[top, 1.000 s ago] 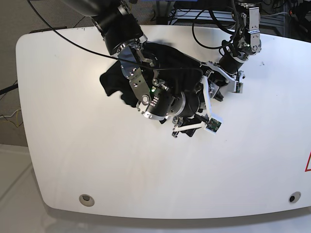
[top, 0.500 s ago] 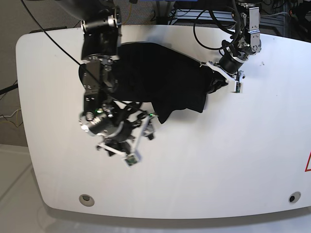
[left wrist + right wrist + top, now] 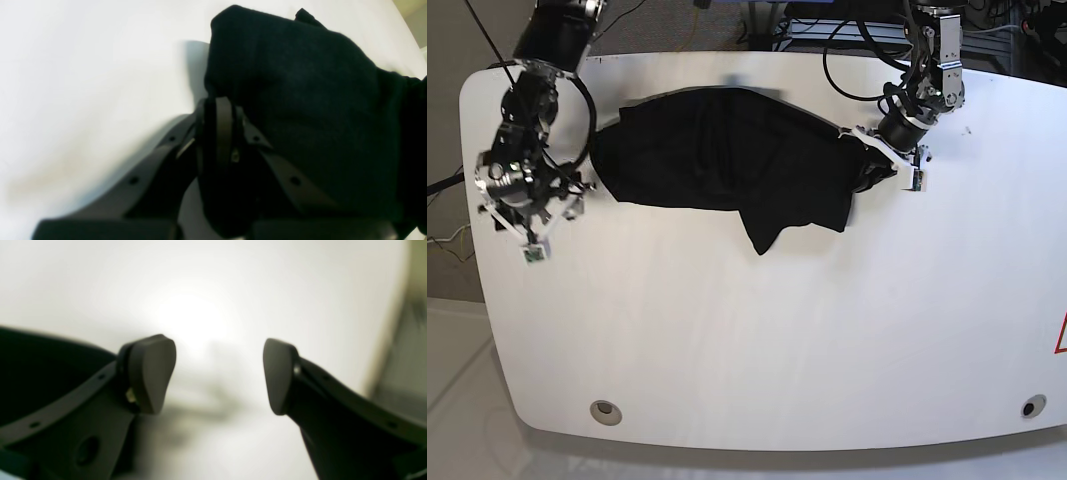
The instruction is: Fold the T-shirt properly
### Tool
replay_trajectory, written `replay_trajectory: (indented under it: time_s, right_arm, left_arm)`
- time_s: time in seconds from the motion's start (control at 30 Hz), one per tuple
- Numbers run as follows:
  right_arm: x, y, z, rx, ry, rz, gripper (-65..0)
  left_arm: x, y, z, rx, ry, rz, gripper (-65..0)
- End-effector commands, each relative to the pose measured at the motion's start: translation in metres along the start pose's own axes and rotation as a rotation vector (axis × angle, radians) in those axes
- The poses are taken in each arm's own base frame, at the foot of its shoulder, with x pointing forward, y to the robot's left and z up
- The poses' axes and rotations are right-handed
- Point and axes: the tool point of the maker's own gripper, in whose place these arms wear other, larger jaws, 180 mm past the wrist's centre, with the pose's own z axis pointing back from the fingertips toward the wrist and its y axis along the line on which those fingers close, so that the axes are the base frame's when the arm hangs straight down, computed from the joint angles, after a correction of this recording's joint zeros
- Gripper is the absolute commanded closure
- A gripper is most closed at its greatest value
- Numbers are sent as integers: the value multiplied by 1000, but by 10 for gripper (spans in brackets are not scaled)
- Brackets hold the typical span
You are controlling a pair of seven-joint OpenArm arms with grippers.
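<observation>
The black T-shirt [image 3: 727,150] lies spread across the back middle of the white table [image 3: 777,350], with one flap pointing toward the front [image 3: 767,235]. My left gripper [image 3: 865,170] is at the shirt's right edge, shut on a fold of the cloth. In the left wrist view its fingers [image 3: 223,126] are pressed together with the shirt [image 3: 300,100] bunched over and around them. My right gripper [image 3: 532,205] hangs over bare table just left of the shirt, apart from it. In the right wrist view it [image 3: 217,373] is open and empty over white table.
The table's left edge [image 3: 472,200] is close to my right gripper. Two round holes [image 3: 605,410] [image 3: 1027,408] sit near the front edge. A red mark [image 3: 1061,335] shows at the right edge. Cables and equipment [image 3: 867,40] crowd the back.
My right gripper has moved away from the shirt and swung from the table's middle to the far left. The shirt now lies spread out leftward. My left gripper kept its hold at the right edge.
</observation>
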Motion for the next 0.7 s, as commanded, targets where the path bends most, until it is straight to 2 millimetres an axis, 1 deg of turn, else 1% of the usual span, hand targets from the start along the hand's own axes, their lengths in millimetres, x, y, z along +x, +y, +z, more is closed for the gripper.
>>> replay_trajectory:
  time_s: [0.0,0.13,0.2,0.3,0.4,0.5,0.67]
  right_arm:
    - [-16,-19,19,-63,-10,-1,-428]
    - [-45,-24,32,-95,27,-17,-430]
    - [-61,-25,35,-98,67,-25,-430]
    - [-82,-17,34,-83,128,-57,-428]
    - [-98,-6,33,-58,172,-83,-427]
    - [-105,1,33,-40,195,-94,-427]
    - [-112,26,29,13,212,-131,-430]
  left_arm:
    - [-27,8,4,39,124,-34,-9]
    - [-27,8,4,39,122,-34,-9]
    - [-27,8,4,39,122,-34,-9]
    - [-27,8,4,39,122,-34,-9]
    - [-27,8,4,38,123,-35,-9]
    - [-27,8,4,38,123,-35,-9]
    - [-27,8,4,38,123,-36,-9]
